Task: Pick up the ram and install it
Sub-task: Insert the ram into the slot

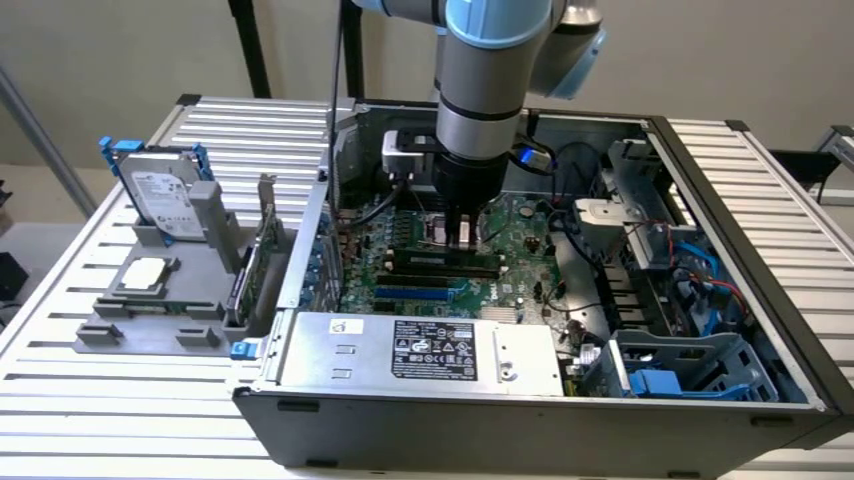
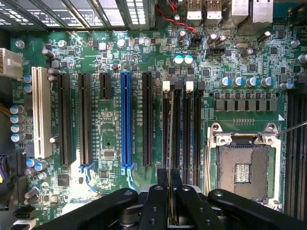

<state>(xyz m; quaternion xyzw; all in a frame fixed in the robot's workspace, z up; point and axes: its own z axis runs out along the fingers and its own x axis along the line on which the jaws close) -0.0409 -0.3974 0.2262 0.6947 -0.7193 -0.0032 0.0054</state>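
Observation:
My gripper [image 2: 170, 184] is shut on the ram [image 2: 171, 134], which I see edge-on as a thin strip running out from between the fingers. The strip lies along the outermost of the black memory slots [image 2: 184, 129], the one with a white latch at its far end. Whether its edge touches the slot I cannot tell. In the exterior view the arm reaches straight down into the open computer case, with the gripper [image 1: 462, 228] just above the motherboard [image 1: 527, 250] near the memory slots.
An open CPU socket [image 2: 244, 172] lies beside the memory slots, and a blue slot [image 2: 126, 124] and black expansion slots lie on the other side. A power supply [image 1: 427, 350] fills the case front. Outside the case, a grey stand [image 1: 147, 330] holds a hard drive [image 1: 167, 200] and an upright card [image 1: 260, 260].

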